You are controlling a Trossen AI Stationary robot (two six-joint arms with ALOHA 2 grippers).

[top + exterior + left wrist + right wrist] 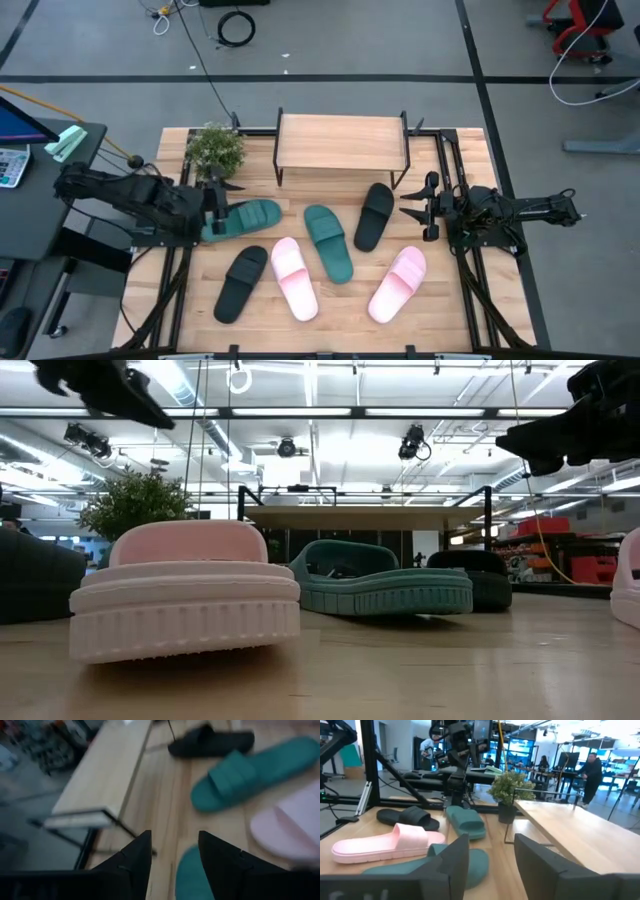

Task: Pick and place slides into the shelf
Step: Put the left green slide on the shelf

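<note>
Shelf: we see the shelf [342,140] at the upper middle of the high view, at the far edge of the counter [455,300]; its top board is bare, and we cannot see the lower tier.
Slides: all six lie on the counter below the shelf in the frame. One teal slide [243,218] is at middle left, the other teal slide [328,241] in the centre, a black slide [374,215] right of it, another black slide [241,282] at lower left, and the pink slides [294,278] and [398,284] along the bottom.
Left pincer: the left pincer [213,200] hangs at the end of the left teal slide, fingers apart, holding nothing.
Right pincer: the right pincer [417,206] is at middle right, near the upper black slide, fingers apart and empty.
Progress: we judge that no slide is placed yet; all six are left to do.
</note>
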